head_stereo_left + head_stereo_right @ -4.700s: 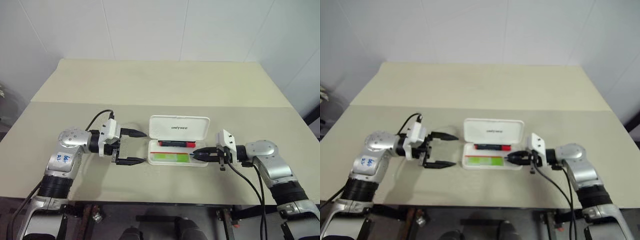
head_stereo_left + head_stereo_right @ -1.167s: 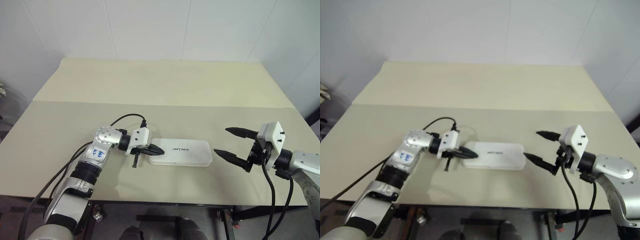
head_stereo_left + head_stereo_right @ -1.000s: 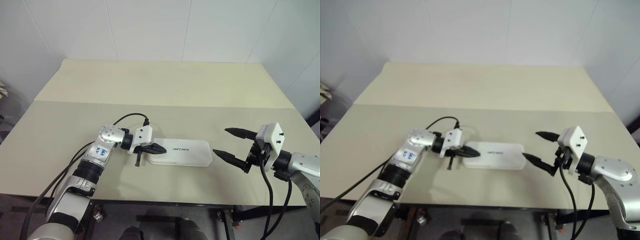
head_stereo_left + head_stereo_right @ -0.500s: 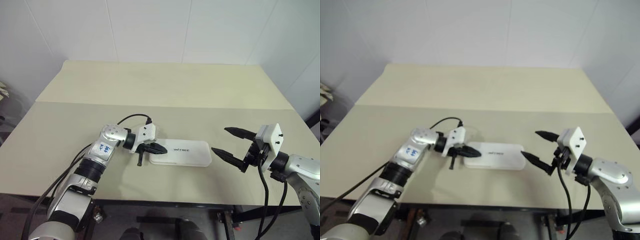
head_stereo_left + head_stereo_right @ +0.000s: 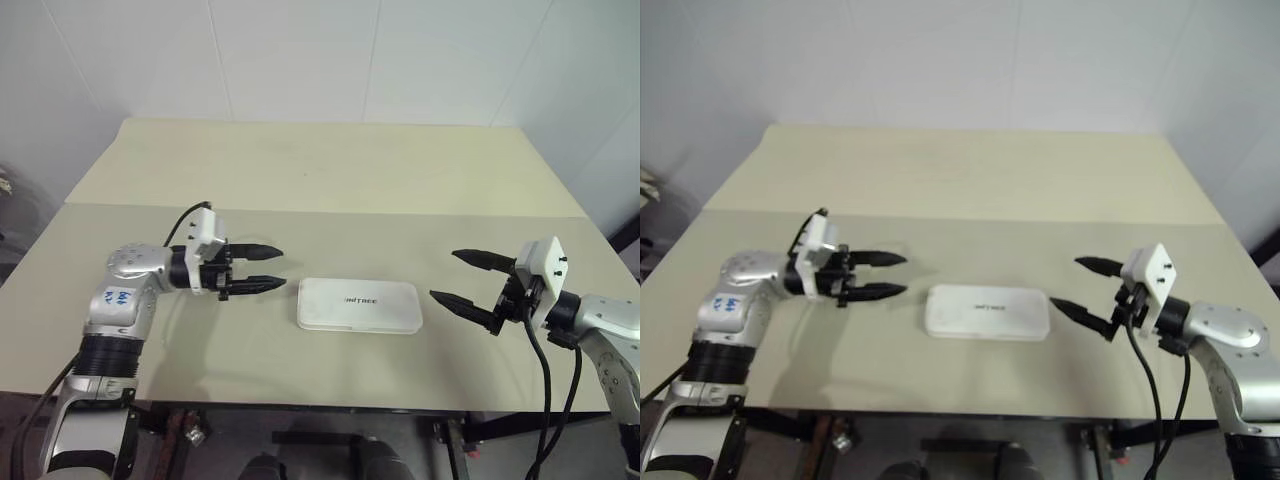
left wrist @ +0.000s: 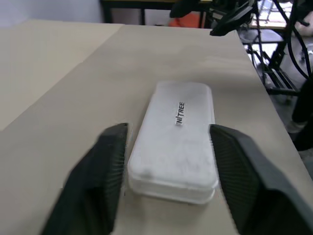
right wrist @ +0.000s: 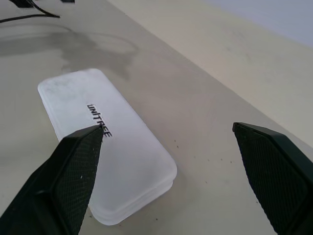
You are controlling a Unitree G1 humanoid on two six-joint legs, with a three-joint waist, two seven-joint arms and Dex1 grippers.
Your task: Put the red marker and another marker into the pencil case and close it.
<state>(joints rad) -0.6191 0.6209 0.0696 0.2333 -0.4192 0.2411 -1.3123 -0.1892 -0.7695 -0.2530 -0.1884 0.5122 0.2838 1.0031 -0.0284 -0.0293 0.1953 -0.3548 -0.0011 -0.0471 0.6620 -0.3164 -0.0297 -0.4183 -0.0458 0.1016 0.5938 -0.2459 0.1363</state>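
Observation:
The white pencil case [image 5: 360,305] lies flat on the table with its lid down and the dark lettering facing up. The red marker and the other marker are hidden. My left gripper [image 5: 279,267] hovers a short way off the case's left end, open, with nothing between its fingers. My right gripper [image 5: 444,275] stands open a little off the case's right end, also holding nothing. The left wrist view looks along the case [image 6: 176,142] between the two fingers [image 6: 102,181]. The right wrist view has the case [image 7: 107,142] lying below the fingers [image 7: 73,171].
The beige table [image 5: 320,170] stretches back to a white wall, with a seam across its middle. Its front edge runs just below the case. A black cable [image 5: 185,222] loops off my left wrist.
My left gripper has pulled away leftward from the case's left end, lifted a little and opened. The right gripper has lifted and opened since the oldest frames. The case, open in the oldest frames, lies shut.

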